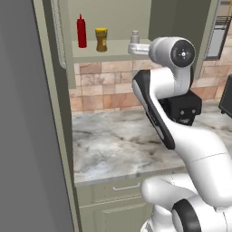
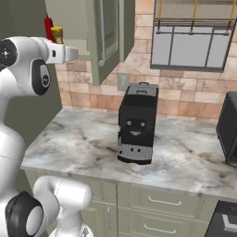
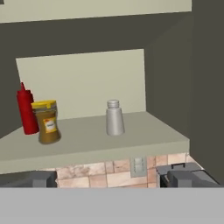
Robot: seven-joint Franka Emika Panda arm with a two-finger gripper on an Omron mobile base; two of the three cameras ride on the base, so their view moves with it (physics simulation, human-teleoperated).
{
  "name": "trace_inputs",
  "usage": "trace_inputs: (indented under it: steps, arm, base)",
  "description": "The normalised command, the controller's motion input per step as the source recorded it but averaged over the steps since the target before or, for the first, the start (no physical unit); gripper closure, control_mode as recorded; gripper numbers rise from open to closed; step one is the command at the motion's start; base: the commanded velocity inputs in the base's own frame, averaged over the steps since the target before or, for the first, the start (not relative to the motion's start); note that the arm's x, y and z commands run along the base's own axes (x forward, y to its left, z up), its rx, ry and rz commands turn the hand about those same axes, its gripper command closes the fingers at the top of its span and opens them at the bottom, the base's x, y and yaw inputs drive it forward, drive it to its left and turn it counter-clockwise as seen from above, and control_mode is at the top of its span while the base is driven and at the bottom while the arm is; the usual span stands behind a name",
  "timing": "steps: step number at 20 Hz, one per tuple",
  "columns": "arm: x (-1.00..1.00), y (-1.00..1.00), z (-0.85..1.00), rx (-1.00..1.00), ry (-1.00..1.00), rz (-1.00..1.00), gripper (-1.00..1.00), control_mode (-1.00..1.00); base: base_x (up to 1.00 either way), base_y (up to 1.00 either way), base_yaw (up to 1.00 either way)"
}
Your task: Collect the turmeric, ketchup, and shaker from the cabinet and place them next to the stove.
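A: Status on the cabinet (image 1: 59, 68)?

B: Door open, all three items up on the inner shelf (image 3: 131, 138). Ketchup (image 3: 27, 111) near the shelf's left end, turmeric (image 3: 47, 121) touching or just beside it on the right and slightly nearer the front edge. Shaker (image 3: 114, 117) well apart from both, toward the right end, mid-depth.

A: End effector (image 3: 107, 177)?

B: Raised to shelf height, just outside the front edge, pointed in. Fingers (image 3: 43, 178) spread wide, nothing between them. Roughly lined up on the shaker.

A: So step one, nothing collected?

B: Looks that way. Approach to first pick, probably the shaker.

A: Next move?

B: Straight reach in over the shelf's front edge, fingers either side of the shaker body below the rounded cap, then close. Lift slightly before backing out so the base clears the edge. Small and light, likely easy to tip if nudged off-centre.

A: Stove?

B: Not identifiable from here. Coffee machine (image 2: 136, 122) on the surface (image 2: 185, 157) to the right. Base drive likely needed after the pick.
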Motion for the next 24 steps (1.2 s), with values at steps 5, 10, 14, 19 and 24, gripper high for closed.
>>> trace_inputs:
  steps: [5, 10, 14, 19, 24]
  arm:
    - [0.08, 0.00, 0.00, 0.00, 0.00, 0.00, -1.00, -1.00]
    - [0.05, -0.02, 0.00, 0.00, 0.00, 0.00, -1.00, -1.00]
    - [0.16, -0.01, 0.00, 0.00, 0.00, 0.00, -1.00, -1.00]
    - [0.39, 0.00, 0.00, 0.00, 0.03, 0.00, -1.00, -1.00]
    - [0.43, 0.05, 0.00, -0.03, 0.06, 0.00, -1.00, -1.00]
  base:
    - [0.00, 0.00, 0.00]
    - [0.00, 0.00, 0.00]
    - [0.00, 0.00, 0.00]
    - [0.00, 0.00, 0.00]
    - [0.00, 0.00, 0.00]
